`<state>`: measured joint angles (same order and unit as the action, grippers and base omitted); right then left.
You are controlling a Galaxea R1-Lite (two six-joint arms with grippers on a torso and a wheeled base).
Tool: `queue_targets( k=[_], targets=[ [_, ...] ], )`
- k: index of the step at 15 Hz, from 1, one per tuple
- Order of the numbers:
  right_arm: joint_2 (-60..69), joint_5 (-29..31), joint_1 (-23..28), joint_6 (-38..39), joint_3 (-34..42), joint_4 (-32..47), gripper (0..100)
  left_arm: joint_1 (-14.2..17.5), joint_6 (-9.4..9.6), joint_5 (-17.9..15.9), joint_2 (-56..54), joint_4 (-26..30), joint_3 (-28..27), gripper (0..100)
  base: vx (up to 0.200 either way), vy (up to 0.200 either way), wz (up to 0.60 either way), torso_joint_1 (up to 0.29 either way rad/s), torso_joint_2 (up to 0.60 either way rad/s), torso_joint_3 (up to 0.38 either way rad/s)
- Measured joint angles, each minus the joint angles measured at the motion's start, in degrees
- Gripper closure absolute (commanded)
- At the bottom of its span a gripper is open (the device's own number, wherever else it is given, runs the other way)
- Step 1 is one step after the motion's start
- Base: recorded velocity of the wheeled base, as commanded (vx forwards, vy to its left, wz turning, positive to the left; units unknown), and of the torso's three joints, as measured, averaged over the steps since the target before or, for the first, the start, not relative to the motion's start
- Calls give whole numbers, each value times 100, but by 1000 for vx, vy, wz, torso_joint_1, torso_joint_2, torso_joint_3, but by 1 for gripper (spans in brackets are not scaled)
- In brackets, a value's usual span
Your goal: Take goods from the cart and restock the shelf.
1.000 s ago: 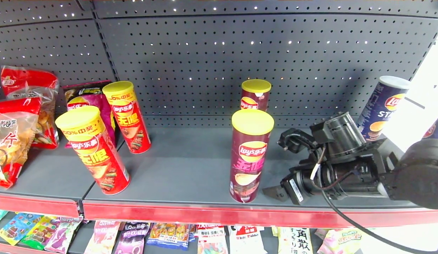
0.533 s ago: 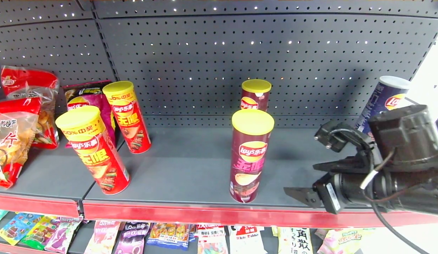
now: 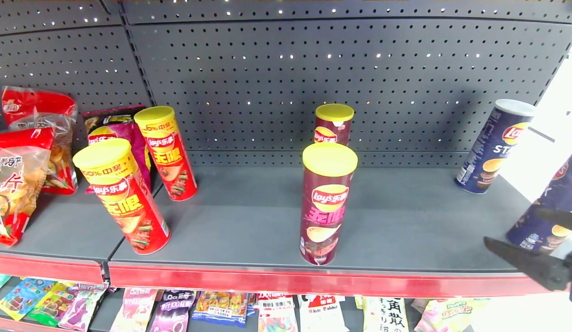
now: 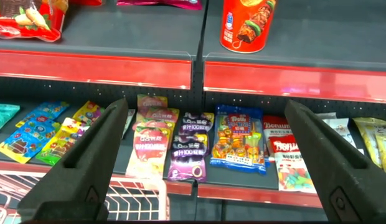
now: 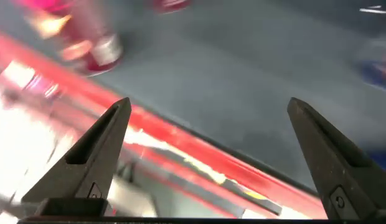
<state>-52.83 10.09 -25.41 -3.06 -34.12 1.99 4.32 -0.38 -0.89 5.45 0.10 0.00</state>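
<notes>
Head view: the right gripper (image 3: 511,226), spread and empty, sits at four o'clock, just beside the front blue can (image 3: 555,193). A sideways swing could topple that can. The maroon can (image 3: 329,203) stands upright near the middle of the shelf (image 3: 249,216).

Left wrist view: the left gripper (image 4: 205,104) is spread and empty, facing the packets (image 4: 236,137) on the lower shelf.

Right wrist view: the jaws stand wide over the red lip (image 5: 180,143), which they might catch.

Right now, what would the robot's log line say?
right gripper open, empty, front-right of grey metal shelf | left gripper open, empty | maroon yellow-lidded chip can upright at front

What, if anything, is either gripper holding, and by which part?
Nothing is held. The left gripper is open and empty. The right gripper is open and empty too, at the front edge of the shelf.
</notes>
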Motion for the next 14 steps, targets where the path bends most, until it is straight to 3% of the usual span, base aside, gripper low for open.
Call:
queue_targets(
  k=[3,7,14],
  targets=[
    [1403,35,1318,-162,527,373,0,-149,-2,0,0,0,0,0,0,0,0,0,0,0],
    [3098,413,2548,-268,1532,753,0,-341,-5,0,52,0,0,0,0,0,0,0,0,0],
    [5005,411,2559,-462,2743,729,0,-432,-5,0,-187,0,0,0,0,0,0,0,0,0]
  ],
)
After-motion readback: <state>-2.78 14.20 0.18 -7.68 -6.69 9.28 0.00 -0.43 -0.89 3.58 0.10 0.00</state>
